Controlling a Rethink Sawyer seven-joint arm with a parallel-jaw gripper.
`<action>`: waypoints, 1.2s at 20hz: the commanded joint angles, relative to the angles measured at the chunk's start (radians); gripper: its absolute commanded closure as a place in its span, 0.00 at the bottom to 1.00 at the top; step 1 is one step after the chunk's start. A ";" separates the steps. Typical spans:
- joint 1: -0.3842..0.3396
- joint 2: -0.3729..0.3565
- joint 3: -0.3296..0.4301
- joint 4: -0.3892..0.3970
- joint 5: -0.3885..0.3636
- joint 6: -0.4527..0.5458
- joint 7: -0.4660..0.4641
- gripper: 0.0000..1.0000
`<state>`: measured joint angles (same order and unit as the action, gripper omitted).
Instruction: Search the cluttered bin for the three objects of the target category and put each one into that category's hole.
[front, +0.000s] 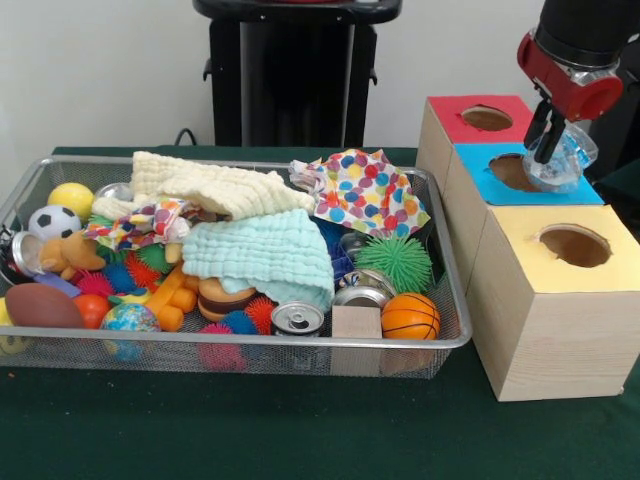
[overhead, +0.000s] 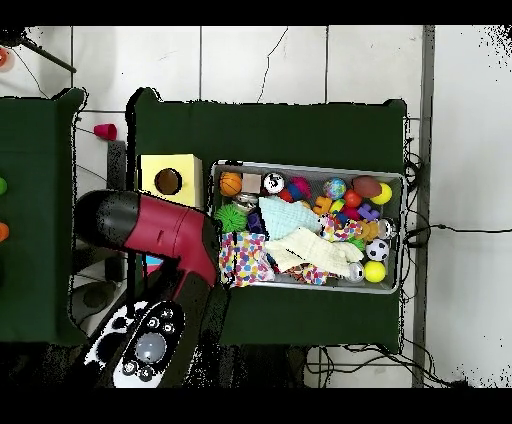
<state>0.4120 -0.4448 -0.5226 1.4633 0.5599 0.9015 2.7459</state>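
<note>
One clear bottle (front: 562, 160) is gripped in the hand (front: 548, 150), hanging just above the blue-topped box's hole (front: 512, 172).

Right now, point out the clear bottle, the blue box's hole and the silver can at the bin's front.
clear bottle (front: 562, 162), front view, crinkled wall
blue box's hole (front: 512, 171), front view, dark opening
silver can (front: 297, 319), front view, pull-tab lid
</note>
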 joint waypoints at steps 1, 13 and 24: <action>0.022 0.115 -0.007 0.049 -0.059 0.169 0.328 1.00; 0.008 0.116 -0.060 0.100 -0.090 0.111 0.199 1.00; 0.028 0.127 -0.044 0.111 -0.020 0.063 0.278 0.00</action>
<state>0.4454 -0.3682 -0.6147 1.4723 0.5329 0.9477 2.7459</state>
